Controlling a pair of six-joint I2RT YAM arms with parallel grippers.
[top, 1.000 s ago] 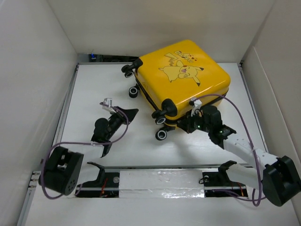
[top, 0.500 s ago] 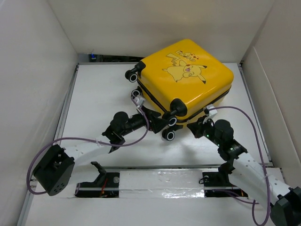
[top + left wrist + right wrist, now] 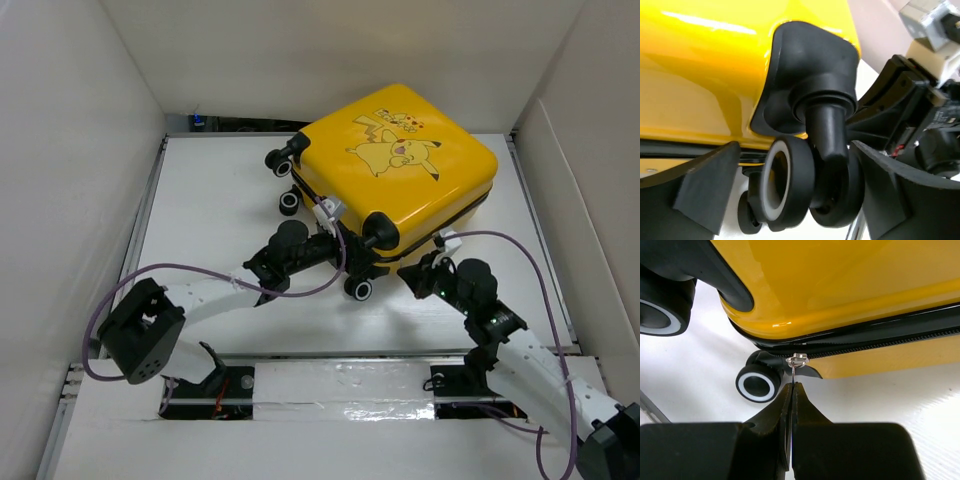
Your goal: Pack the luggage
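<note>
The luggage (image 3: 400, 165) is lying closed and flat on the white worktop (image 3: 210, 190), in the upper middle of the overhead view. Its Pikachu print is facing up, and its black wheels are pointing toward the left and lower left of the frame. The left pincer (image 3: 795, 150) is reaching in from the lower left and is standing spread wide. Its two dark fingers (image 3: 705, 185) are straddling one caster wheel (image 3: 782, 187) at the case's lower corner, and the left-hand finger is showing a gap from the wheel. The right pincer (image 3: 791, 390) is coming in from the lower right, just beside the case's lower edge. Its fingertips are pressed together and are pinching the silver zipper pull (image 3: 796, 361), which is hanging from the black zipper line (image 3: 880, 340) running between the two yellow shells. Another white-rimmed wheel (image 3: 756, 385) is resting on the worktop just left of that pull.
</note>
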